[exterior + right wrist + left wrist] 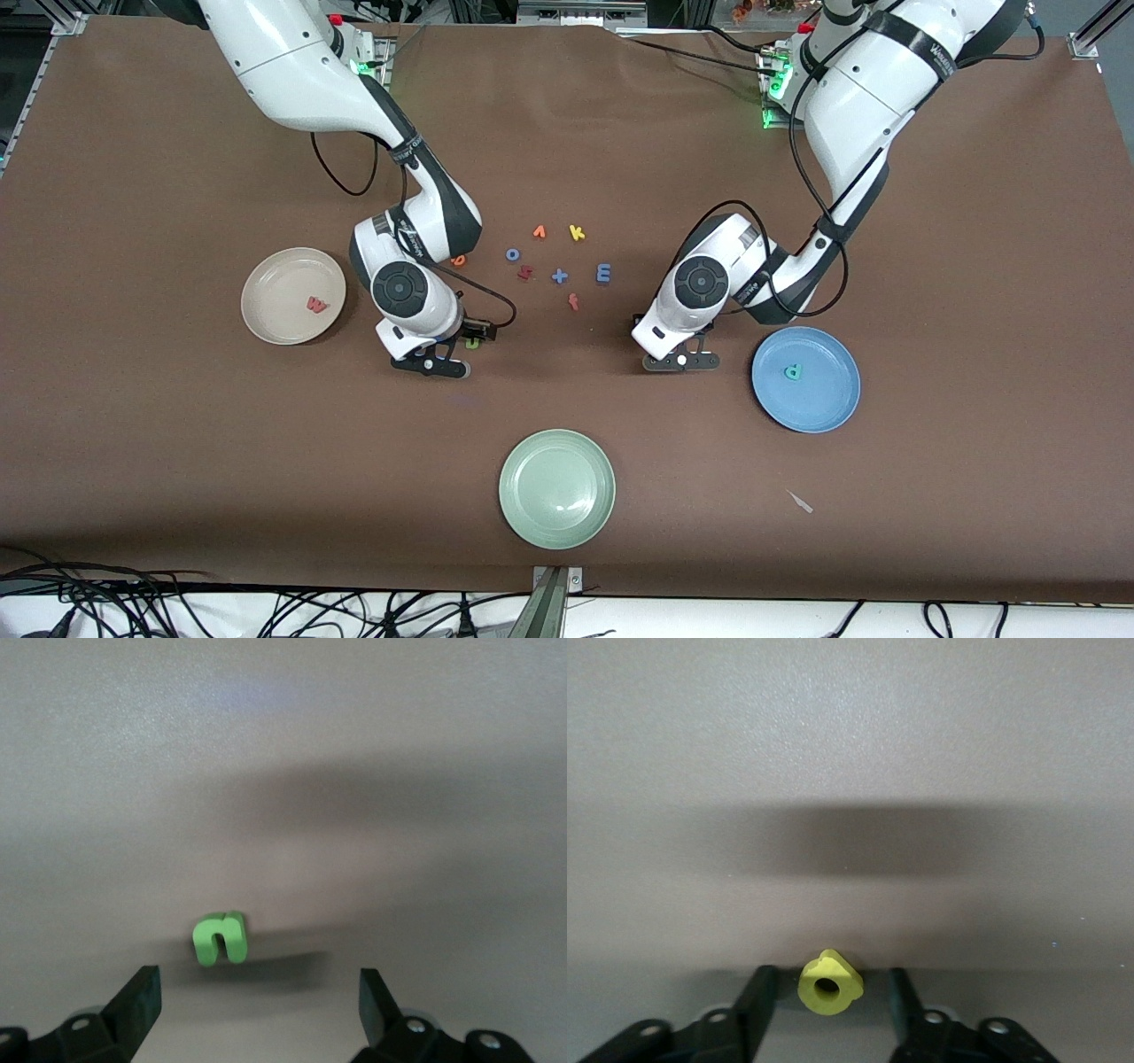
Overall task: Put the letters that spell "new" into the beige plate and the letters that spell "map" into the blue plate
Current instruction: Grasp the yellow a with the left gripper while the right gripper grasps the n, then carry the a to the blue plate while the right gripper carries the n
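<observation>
My left gripper (680, 360) is low over the table beside the blue plate (824, 394), which holds the teal a (793, 372). Its fingers (757, 997) stand open on either side of the yellow p (828, 983), a small gap on each side. My right gripper (257, 1001) is wide open just short of the green n (220, 939), which lies on the cloth (476, 340). The beige plate (279, 283) holds the pinkish-red w (316, 305). The blue m (603, 273) lies mid-table. The orange e (458, 260) peeks out beside the right arm.
Loose letters lie between the arms: orange v (539, 232), yellow k (577, 233), blue o (512, 254), a dark red piece (525, 274), a blue plus (559, 276), a red piece (573, 302). A pale green plate (556, 488) sits nearest the front camera.
</observation>
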